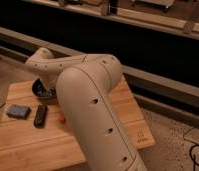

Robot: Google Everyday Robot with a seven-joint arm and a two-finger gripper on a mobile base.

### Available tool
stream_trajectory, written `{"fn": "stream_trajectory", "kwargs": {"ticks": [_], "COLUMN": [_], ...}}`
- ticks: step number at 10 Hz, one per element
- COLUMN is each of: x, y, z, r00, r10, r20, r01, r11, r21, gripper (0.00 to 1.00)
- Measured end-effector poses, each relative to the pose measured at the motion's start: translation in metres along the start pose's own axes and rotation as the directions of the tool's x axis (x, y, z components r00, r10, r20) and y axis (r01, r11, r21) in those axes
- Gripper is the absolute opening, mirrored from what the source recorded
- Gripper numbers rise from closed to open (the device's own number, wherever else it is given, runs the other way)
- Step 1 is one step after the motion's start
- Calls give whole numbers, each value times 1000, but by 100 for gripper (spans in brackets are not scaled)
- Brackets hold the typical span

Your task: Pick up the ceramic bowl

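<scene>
Only one ceramic bowl, gripper at it

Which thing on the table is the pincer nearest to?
The black bowl at the back: the pincer hangs right at it; the blue pad, black bar and red bit lie farther forward.

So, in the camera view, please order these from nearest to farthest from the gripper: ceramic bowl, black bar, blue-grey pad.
1. ceramic bowl, at the back, with the gripper right at it.
2. black bar, in front of the bowl.
3. blue-grey pad, farthest left.
</scene>
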Motion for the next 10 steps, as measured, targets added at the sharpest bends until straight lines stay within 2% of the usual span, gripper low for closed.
{"fn": "stream_trajectory", "kwargs": {"ticks": [2, 4, 6, 7, 10], "x": [23, 34, 25, 14, 3], "y": [-1, -4, 12, 27, 52], "z": [25, 42, 35, 20, -14], "r00": [998, 995, 997, 998, 995], "r10": [-22, -26, -47, -58, -83], "r20": [-55, -93, -63, -24, 48], "r01": [25, 34, 51, 59, 85], "r11": [999, 996, 997, 998, 995], "r21": [47, 78, 54, 23, -43], "gripper": [65, 62, 44, 31, 2]}}
